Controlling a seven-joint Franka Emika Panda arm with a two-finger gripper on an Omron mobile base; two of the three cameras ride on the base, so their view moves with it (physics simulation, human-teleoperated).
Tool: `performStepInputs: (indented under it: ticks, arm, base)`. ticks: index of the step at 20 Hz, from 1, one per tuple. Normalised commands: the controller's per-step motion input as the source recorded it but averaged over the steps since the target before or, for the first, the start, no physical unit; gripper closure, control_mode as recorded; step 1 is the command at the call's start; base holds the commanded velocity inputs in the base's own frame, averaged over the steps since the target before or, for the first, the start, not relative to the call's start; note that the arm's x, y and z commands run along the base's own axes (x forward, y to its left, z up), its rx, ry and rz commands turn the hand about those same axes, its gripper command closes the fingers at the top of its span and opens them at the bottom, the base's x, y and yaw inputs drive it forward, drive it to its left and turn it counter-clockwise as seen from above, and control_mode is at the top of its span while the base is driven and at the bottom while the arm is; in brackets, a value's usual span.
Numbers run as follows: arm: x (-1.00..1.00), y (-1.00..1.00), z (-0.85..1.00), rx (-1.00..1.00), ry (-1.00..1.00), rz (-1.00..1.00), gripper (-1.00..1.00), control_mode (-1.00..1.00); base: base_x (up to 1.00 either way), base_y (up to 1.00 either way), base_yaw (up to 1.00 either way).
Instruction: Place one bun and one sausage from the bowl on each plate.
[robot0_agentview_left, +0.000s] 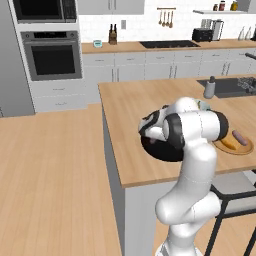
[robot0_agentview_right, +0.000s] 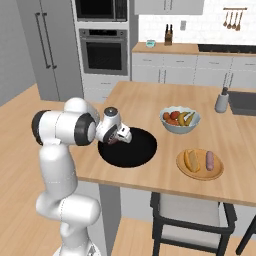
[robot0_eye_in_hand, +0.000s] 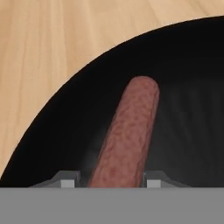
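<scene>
The wide black bowl (robot0_agentview_right: 137, 152) (robot0_agentview_left: 159, 151) (robot0_eye_in_hand: 188, 65) lies near the island's front edge. In it lies a reddish-brown sausage (robot0_eye_in_hand: 129, 135), with my gripper (robot0_eye_in_hand: 111, 180) (robot0_agentview_right: 118, 139) low in the bowl's left part and open astride the sausage's near end, one fingertip on each side. In the left base view my own arm hides the hand. To the right rests the tan wooden plate (robot0_agentview_right: 200, 173) (robot0_agentview_left: 244, 151), carrying a yellow bun (robot0_agentview_right: 190, 160) (robot0_agentview_left: 227, 144) and a second sausage (robot0_agentview_right: 210, 160) (robot0_agentview_left: 240, 137).
A white bowl of fruit (robot0_agentview_right: 180, 120) stands behind the black bowl and the plate. A grey bottle (robot0_agentview_right: 221, 101) (robot0_agentview_left: 210, 88) stands by the dark sink (robot0_agentview_left: 230, 86). A chair (robot0_agentview_right: 192, 220) sits under the island's front edge.
</scene>
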Motion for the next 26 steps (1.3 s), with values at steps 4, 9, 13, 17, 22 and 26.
performStepInputs:
  ticks: [4, 9, 13, 17, 22, 26]
  arm:
    - [-0.67, -0.22, 0.84, -0.05, 0.04, 0.00, 1.00, -1.00]
    - [-1.00, -0.16, 0.57, -0.11, 0.00, 0.13, 1.00, -1.00]
    - [-1.00, 0.07, 0.79, -0.13, 0.07, 0.17, 1.00, -1.00]
    - [-1.00, 0.13, 0.43, -0.03, 0.00, 0.15, 1.00, -1.00]
    - [-0.74, 0.25, 0.65, 0.00, 0.00, 0.03, 1.00, -1.00]
    - [-0.60, 0.05, 0.75, 0.00, 0.02, -0.09, 1.00, -1.00]
  base:
    - [0.00, 0.00, 0.00]
    - [0.00, 0.00, 0.00]
    - [0.00, 0.00, 0.00]
    - [0.00, 0.00, 0.00]
    - [0.00, 0.00, 0.00]
    - [0.00, 0.00, 0.00]
